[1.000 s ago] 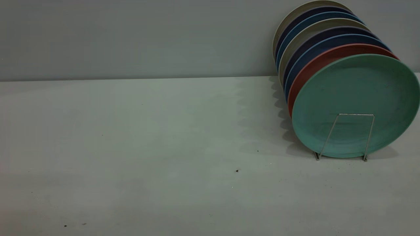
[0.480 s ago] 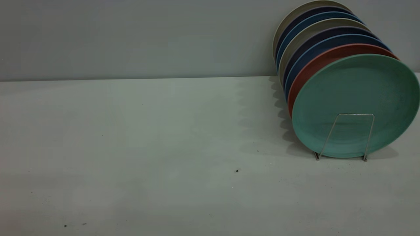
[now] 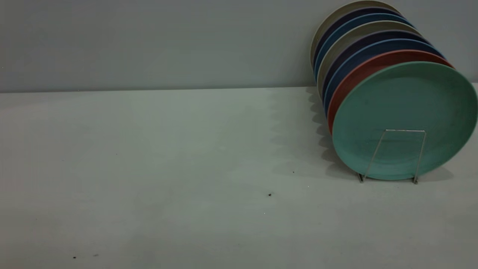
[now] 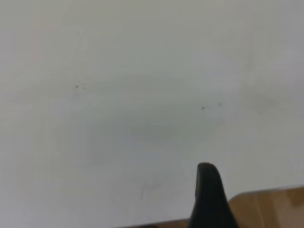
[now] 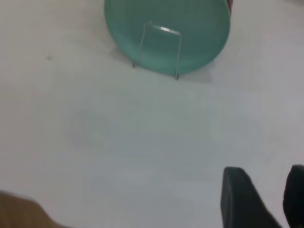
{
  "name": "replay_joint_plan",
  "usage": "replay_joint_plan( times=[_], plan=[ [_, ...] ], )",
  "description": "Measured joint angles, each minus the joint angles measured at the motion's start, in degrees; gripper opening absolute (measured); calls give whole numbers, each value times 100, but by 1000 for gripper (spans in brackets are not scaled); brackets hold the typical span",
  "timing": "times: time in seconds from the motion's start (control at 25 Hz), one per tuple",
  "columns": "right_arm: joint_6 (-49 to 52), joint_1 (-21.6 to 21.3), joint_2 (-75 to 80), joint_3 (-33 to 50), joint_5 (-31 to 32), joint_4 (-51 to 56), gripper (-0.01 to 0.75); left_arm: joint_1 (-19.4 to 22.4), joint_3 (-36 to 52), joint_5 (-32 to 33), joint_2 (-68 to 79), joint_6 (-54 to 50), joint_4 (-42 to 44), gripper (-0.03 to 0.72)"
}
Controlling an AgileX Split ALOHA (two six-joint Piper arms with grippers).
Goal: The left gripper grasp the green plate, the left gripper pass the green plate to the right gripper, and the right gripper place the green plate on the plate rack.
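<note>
The green plate [image 5: 167, 28] is seen upright in the plate rack [image 5: 161, 47], well ahead of the spread right gripper [image 5: 266, 197], bare table [image 5: 118, 142] between; the left gripper's state cannot be told.

The green plate [image 3: 405, 112] — round, shallow, matte teal-green with a low raised rim — stands on edge, tilted, at the front of a row of plates in the plate rack [image 3: 392, 157], its face turned outward. One thin silver wire loop of the rack, trapezoid-shaped and much shorter than the plate, rises in front of its lower part. In the right wrist view the plate [image 5: 190, 28] stands well apart from the right gripper [image 5: 263, 197] — nothing grips it.
</note>
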Motion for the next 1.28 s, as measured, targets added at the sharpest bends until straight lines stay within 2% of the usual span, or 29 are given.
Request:
replay_joint_plan(
  times=[1.28],
  plan=[
    [14, 0, -18, 0, 7, 0, 241, 0, 0, 48, -231, -6, 0, 516]
  ],
)
